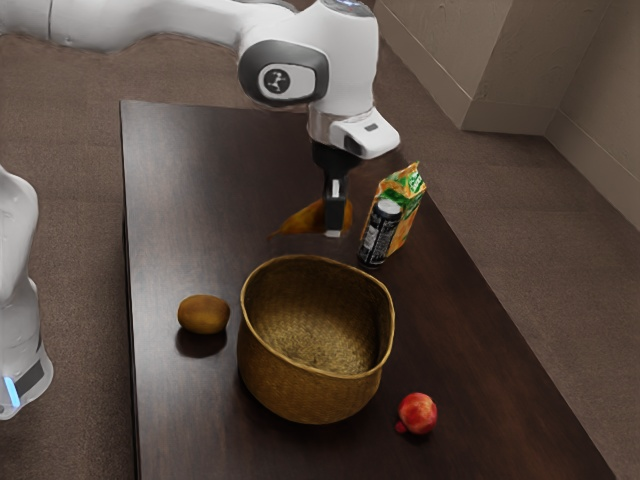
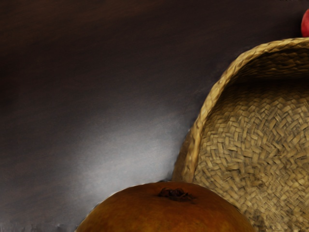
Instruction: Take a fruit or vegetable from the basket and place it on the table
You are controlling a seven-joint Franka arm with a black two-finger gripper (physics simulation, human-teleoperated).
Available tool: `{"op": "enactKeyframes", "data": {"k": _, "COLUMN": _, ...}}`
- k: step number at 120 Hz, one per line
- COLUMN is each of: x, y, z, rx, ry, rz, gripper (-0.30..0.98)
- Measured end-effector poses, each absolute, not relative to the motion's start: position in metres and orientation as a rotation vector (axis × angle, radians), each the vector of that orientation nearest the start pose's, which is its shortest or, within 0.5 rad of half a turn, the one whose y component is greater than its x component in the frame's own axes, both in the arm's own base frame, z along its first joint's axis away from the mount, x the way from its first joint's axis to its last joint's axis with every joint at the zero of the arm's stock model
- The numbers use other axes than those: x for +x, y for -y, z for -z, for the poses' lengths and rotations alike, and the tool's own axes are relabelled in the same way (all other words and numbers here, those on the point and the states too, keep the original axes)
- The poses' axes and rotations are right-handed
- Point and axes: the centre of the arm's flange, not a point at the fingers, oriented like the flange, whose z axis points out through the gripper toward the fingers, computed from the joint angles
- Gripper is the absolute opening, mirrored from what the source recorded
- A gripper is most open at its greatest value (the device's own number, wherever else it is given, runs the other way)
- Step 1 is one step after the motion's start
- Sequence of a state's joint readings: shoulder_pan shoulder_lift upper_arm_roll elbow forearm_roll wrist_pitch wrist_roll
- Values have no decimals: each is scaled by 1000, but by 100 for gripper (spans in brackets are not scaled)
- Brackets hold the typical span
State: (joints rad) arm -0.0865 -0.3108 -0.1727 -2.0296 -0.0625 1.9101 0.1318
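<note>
One fruit (image 1: 306, 218), seemingly clamped in the gripper (image 1: 334, 233), is held outside the basket (image 1: 305, 392), leaving, by all appearances, only its lowering and release onto the table (image 1: 200, 170).

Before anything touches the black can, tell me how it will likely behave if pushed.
The black can stands on end, tall and narrow, so a push high up would probably tip it. Its rounded side suggests it might roll once down. That side looks smooth, so it may slip in a loose grip.
</note>
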Motion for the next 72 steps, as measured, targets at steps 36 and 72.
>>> {"op": "enactKeyframes", "data": {"k": 36, "x": 472, "y": -53, "z": -596, "rx": -3152, "ry": -143, "rz": 211, "gripper": 28}}
{"op": "enactKeyframes", "data": {"k": 72, "x": 467, "y": -84, "z": -589, "rx": -3151, "ry": -116, "rz": 163, "gripper": 60}}
